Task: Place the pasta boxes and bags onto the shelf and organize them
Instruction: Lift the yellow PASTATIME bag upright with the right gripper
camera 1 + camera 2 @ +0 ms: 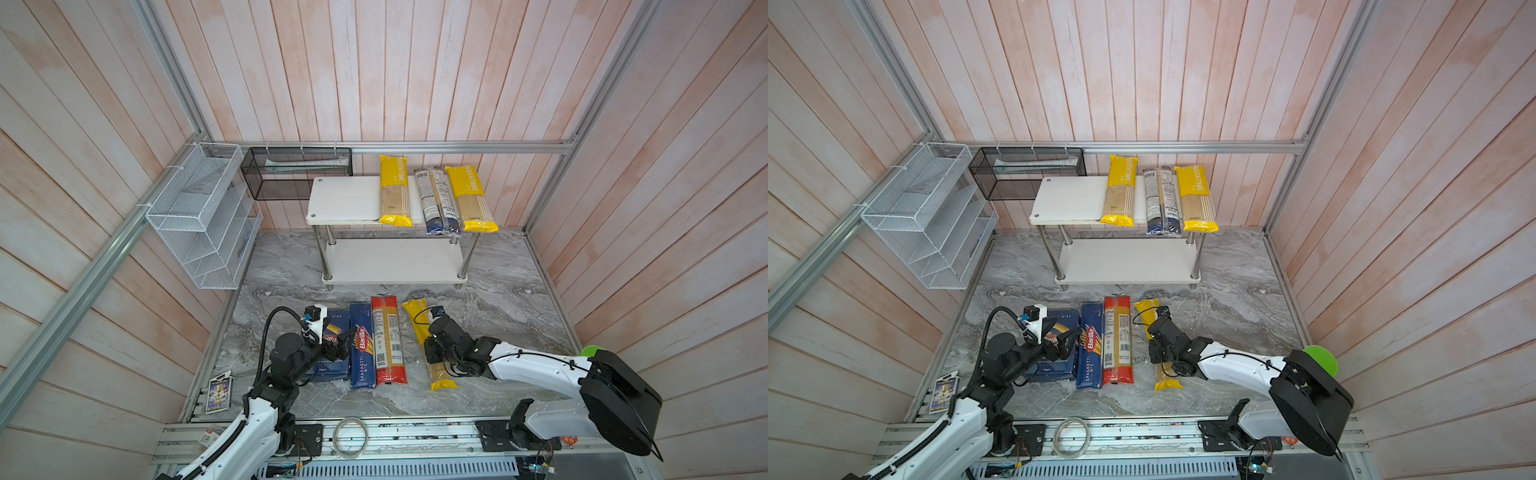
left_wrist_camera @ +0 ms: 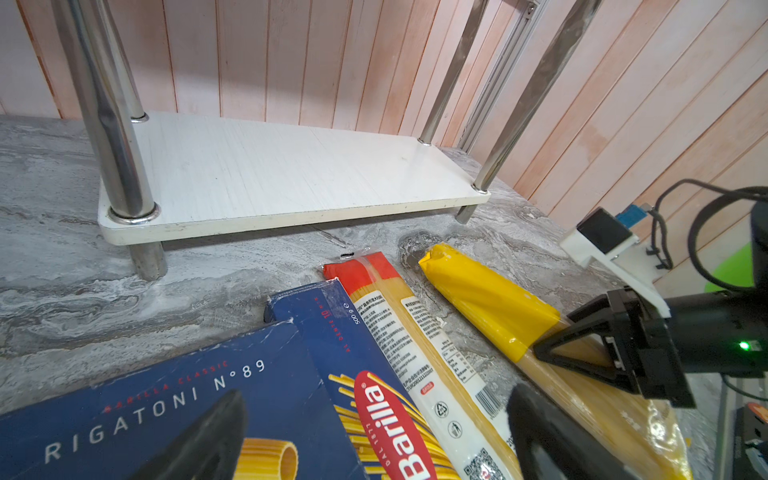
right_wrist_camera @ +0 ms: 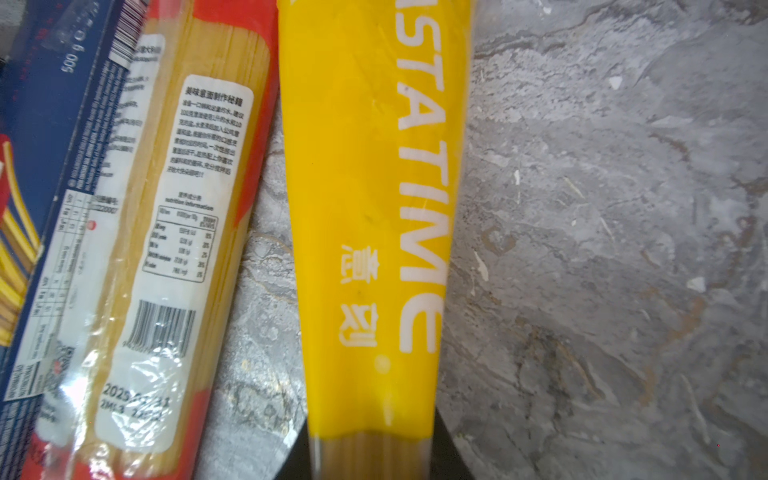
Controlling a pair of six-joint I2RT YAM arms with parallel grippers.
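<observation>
- R hand (image 3: pixel 370 457) clamped on yellow bag (image 1: pixel 417 311) approx mid-length, right where the yellow wrap meets the clear window. R wrist view shows 1 dark finger each side of the pack.
- Can't tell if that bag is off the desk (image 1: pixel 498 299) or lying on it.
- L hand (image 2: pixel 374 440) wide, nothing in it. It hangs low over rigatoni box (image 2: pixel 166 395) and spaghetti box (image 1: pixel 360 365), fingers (image 2: pixel 199 436) spread above both.
- Desk row, L to R in both top views: rigatoni box, spaghetti box, red bag (image 1: pixel 388 345), packed side by side, long axes pointing at the shelf.
- Yellow bag sits apart on the R of that row, slightly skewed, its far end closer to the red bag than its near end.
- Shelf (image 1: pixel 345 199) stands at the back of the desk, near the rear wall.
- Top tier, R half: 3 bags laid front-to-back, near ends overhanging the front edge.
- Order L to R: yellow bag A (image 1: pixel 394 195), blue bag (image 1: pixel 438 203), yellow bag B (image 1: pixel 471 199). Blue bag and B touch; A is near but apart.
- White organiser (image 1: pixel 199 216) on L wall, black basket (image 1: pixel 295 174) on rear rail just L of the shelf.
</observation>
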